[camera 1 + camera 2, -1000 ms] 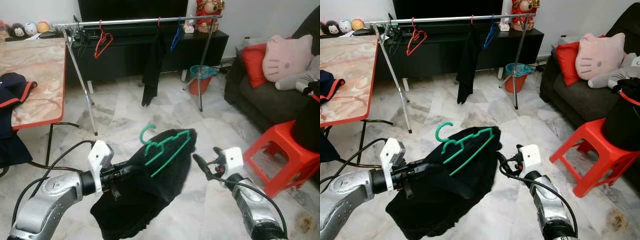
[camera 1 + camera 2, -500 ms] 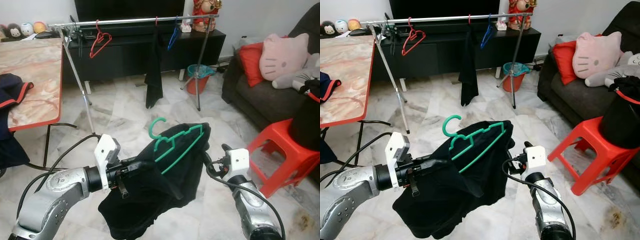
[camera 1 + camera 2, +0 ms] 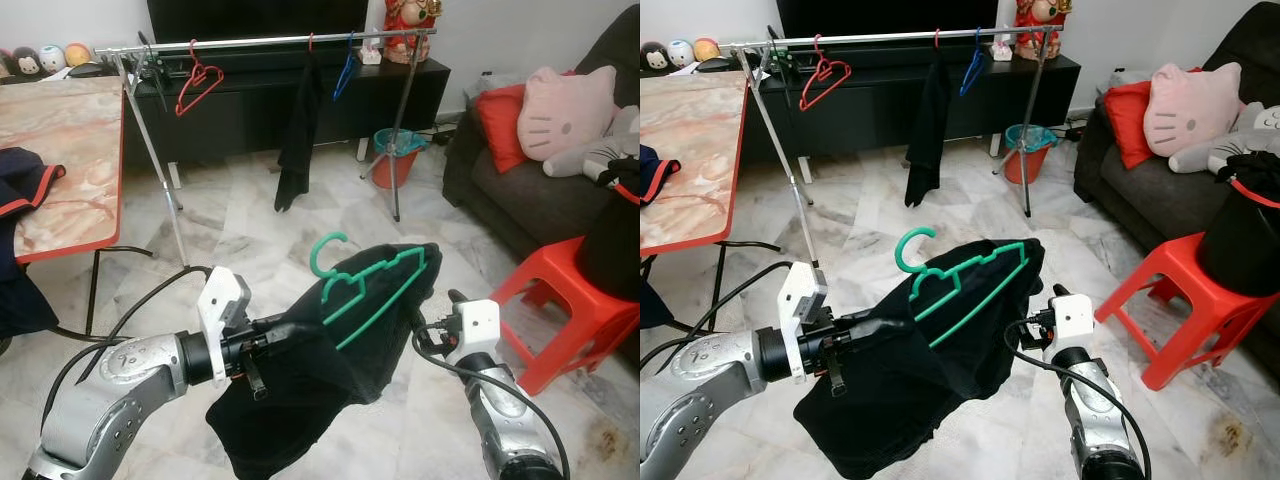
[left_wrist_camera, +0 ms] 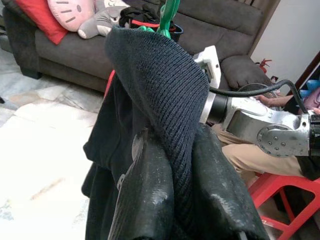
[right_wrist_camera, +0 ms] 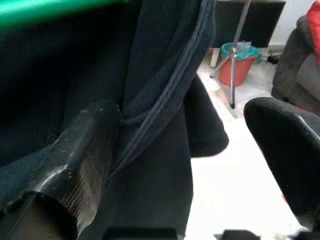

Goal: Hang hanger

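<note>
Clothes rail [image 3: 260,42] stood well ahead across the floor, w/ red hanger [image 3: 196,84], a hung dark garment [image 3: 297,140] & blue hanger [image 3: 343,75] on it. Black sweater [image 3: 330,370] on green hanger [image 3: 372,291] was carried low betw. both arms. Left gripper [image 4: 172,200] was clamped on the knit; right gripper [image 5: 200,150] gaped apart, one finger against fabric. To do it well: prob. walk closer, lift hook above the bar, aim for the free stretch betw. red hanger & garment.
</note>
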